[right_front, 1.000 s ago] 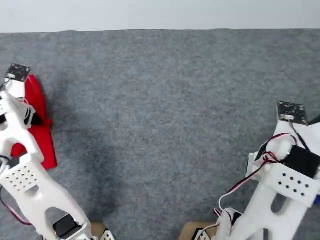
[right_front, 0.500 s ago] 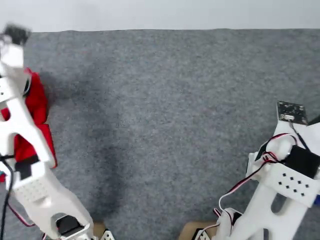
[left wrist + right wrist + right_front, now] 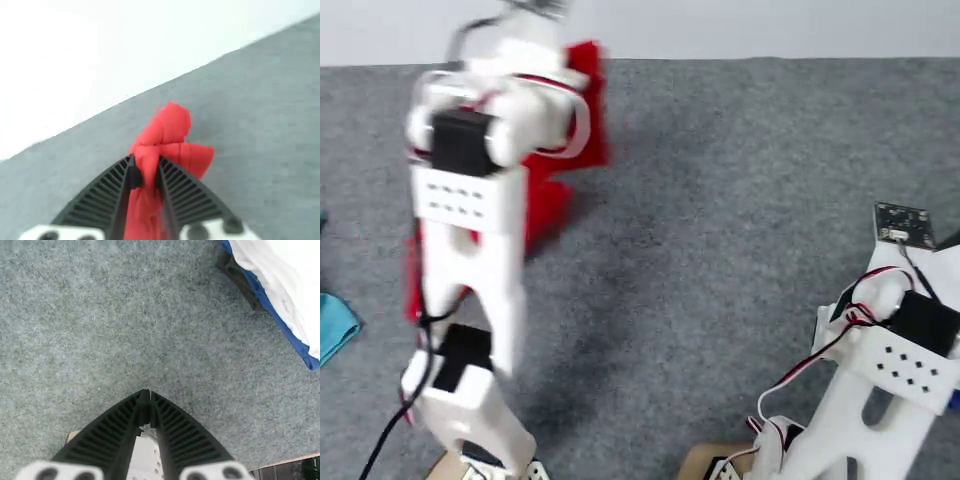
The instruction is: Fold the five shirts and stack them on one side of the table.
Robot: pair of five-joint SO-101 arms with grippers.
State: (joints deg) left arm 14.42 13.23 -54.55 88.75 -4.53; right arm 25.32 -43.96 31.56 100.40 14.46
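A red shirt hangs lifted off the grey table, bunched and draped behind the left arm in the high view. My left gripper is shut on the red shirt, whose cloth is pinched between the black fingers and sticks out past them. My right gripper is shut with nothing in it, low over bare grey cloth at the table's right front. White and blue folded cloth lies just beside the right gripper. The right arm stands at the lower right of the high view.
A teal cloth lies at the left edge of the table. The grey table covering stretches open through the middle and back. A white wall runs behind the far edge.
The left arm has swung up and rightward from the left edge, lifting the red shirt off the table. The teal cloth is now uncovered. The right arm has not moved.
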